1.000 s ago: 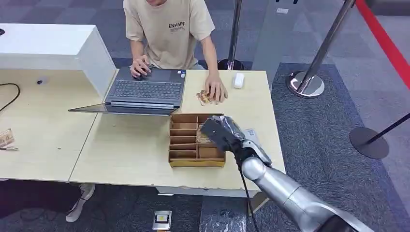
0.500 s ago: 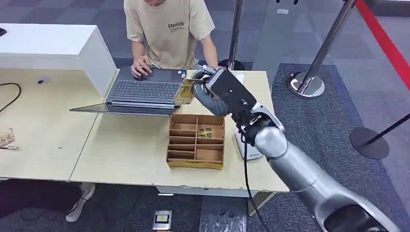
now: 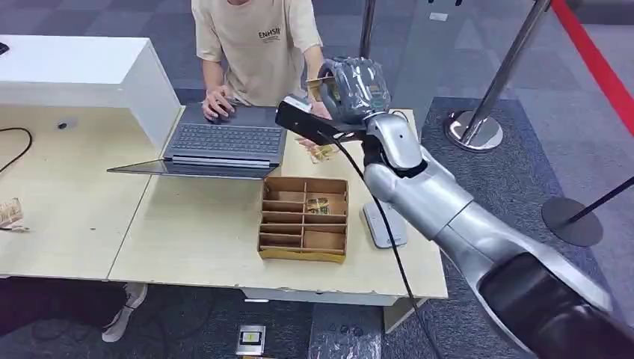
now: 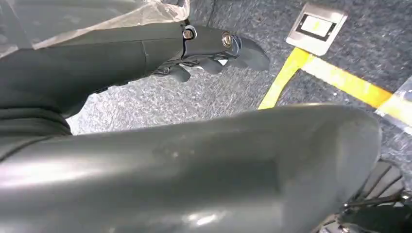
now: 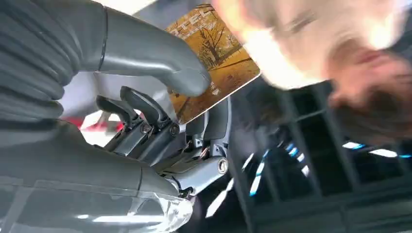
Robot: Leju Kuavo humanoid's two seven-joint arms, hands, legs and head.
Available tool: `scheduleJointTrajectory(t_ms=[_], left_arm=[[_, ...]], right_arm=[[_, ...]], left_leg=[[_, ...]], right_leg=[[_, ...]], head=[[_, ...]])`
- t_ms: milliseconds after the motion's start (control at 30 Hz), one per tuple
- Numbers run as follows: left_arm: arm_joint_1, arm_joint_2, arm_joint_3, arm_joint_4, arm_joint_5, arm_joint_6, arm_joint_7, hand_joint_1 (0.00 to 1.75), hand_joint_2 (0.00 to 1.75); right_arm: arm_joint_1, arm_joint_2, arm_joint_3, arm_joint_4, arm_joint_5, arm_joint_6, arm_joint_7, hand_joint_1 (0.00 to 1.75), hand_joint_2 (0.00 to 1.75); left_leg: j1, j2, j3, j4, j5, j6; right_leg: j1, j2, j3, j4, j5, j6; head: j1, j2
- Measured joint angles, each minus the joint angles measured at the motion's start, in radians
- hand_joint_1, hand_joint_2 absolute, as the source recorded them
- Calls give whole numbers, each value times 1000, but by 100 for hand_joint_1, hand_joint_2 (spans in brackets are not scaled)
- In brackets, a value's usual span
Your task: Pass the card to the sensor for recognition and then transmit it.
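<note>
The brown cardboard divider box (image 3: 303, 218) near the surface's (image 3: 194, 232) front edge held one card (image 3: 317, 203) in a compartment. The right hand (image 3: 351, 84) pinched a flat rectangular yellow-printed card (image 5: 214, 63) under its thumb, raised above the far edge. The left hand (image 4: 214, 48) hung with fingers curled, holding nothing.

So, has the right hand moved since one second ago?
Yes. The right hand has risen from over the cardboard box and gone toward the person beyond the table's far edge, holding the card.

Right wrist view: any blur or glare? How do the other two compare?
Right wrist view: the card under the right hand's thumb is sharp, but the person behind it is smeared and overexposed. Head view: evenly lit, sharp across the table. Left wrist view: the near dark body is soft with bright sheen; the carpet looks sharp.
</note>
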Motion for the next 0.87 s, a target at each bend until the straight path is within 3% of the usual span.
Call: scheduleJointTrajectory(t_ms=[33,67,133,200,233,333,467,700,867], left_arm=[[-1,-1,0,0,0,0,0,0,0],[-2,-2,0,0,0,0,0,0,0],[-2,-5,0,0,0,0,2,0,0],[-2,-6,-1,0,0,0,6,0,0],[-2,-7,-1,0,0,0,6,0,0],[-3,-8,-1,0,0,0,7,0,0],[-3,-10,-1,0,-2,0,6,0,0],[-1,-11,-1,0,-14,0,10,0,0],[0,-11,0,0,-12,1,10,0,0]], right_arm=[[-9,3,16,26,53,-16,24,175,175],[-18,8,33,54,97,-33,44,108,175],[-26,16,52,93,148,-69,71,0,175],[-40,29,72,141,194,-82,95,0,175],[-45,34,80,159,201,-73,98,0,0],[-49,43,84,196,150,-6,51,0,0],[-49,50,80,230,88,-6,21,0,0],[-31,51,-3,239,-154,-95,-99,0,0],[46,50,-90,172,-363,-142,-171,0,0]], left_leg=[[0,0,0,0,0,0],[0,0,0,0,0,0],[0,0,0,0,0,0],[0,0,0,0,0,0],[0,1,0,0,0,0],[0,1,0,0,0,0],[0,1,0,0,0,0],[0,1,0,0,0,0],[0,1,1,0,0,0]], right_leg=[[0,0,0,0,0,0],[0,0,0,0,0,0],[0,0,0,0,0,0],[0,0,-1,0,0,0],[0,0,-1,0,0,0],[0,0,-1,0,0,0],[0,0,-1,0,0,0],[0,0,-1,0,0,0],[0,0,0,0,0,0]], head=[[-1,0],[0,0],[0,0],[0,0],[-1,0],[0,0],[0,0],[0,0],[-1,0]])
